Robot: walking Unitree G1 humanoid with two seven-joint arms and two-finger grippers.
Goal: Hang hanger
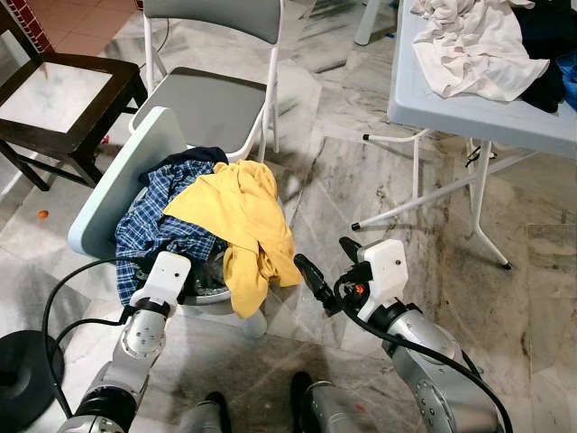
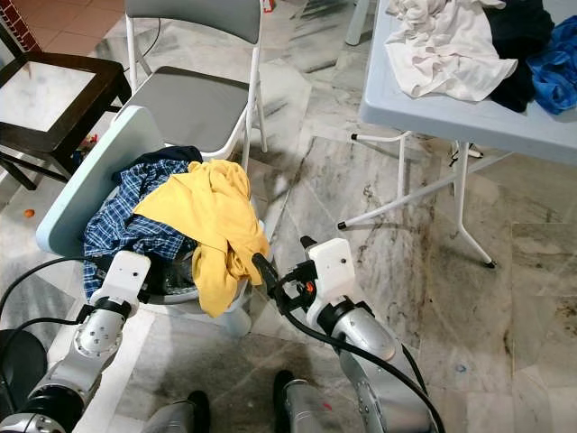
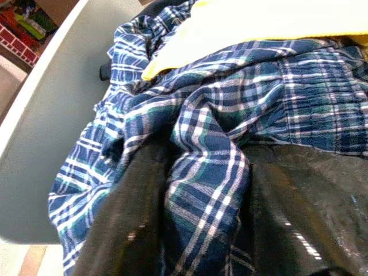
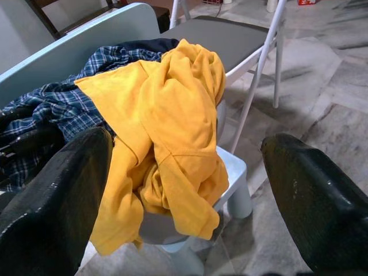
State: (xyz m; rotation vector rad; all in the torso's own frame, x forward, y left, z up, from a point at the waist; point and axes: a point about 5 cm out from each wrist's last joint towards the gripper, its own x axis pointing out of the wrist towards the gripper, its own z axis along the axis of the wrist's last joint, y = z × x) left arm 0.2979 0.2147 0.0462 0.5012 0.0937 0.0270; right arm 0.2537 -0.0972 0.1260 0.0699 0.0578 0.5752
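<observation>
A yellow shirt [image 1: 239, 212] lies draped over a blue plaid shirt [image 1: 158, 225] on a small light-blue chair [image 1: 113, 185] in front of me. My left gripper [image 3: 207, 164] is pushed into the pile at the chair's near side, and its black fingers [image 3: 123, 224] pinch a fold of the plaid shirt [image 3: 230, 115]. My right gripper [image 1: 323, 255] hovers open just right of the yellow shirt's hanging hem, with nothing between its fingers. In the right wrist view the yellow shirt [image 4: 172, 132] sits ahead of the spread fingers [image 4: 52, 195].
A grey folding chair [image 1: 212, 104] stands behind the small chair, with a dark wooden chair [image 1: 63, 90] to its left. At right is a folding table [image 1: 469, 113] with white and dark clothes [image 1: 478, 45]. A black round base [image 1: 22, 365] with a cable sits at lower left.
</observation>
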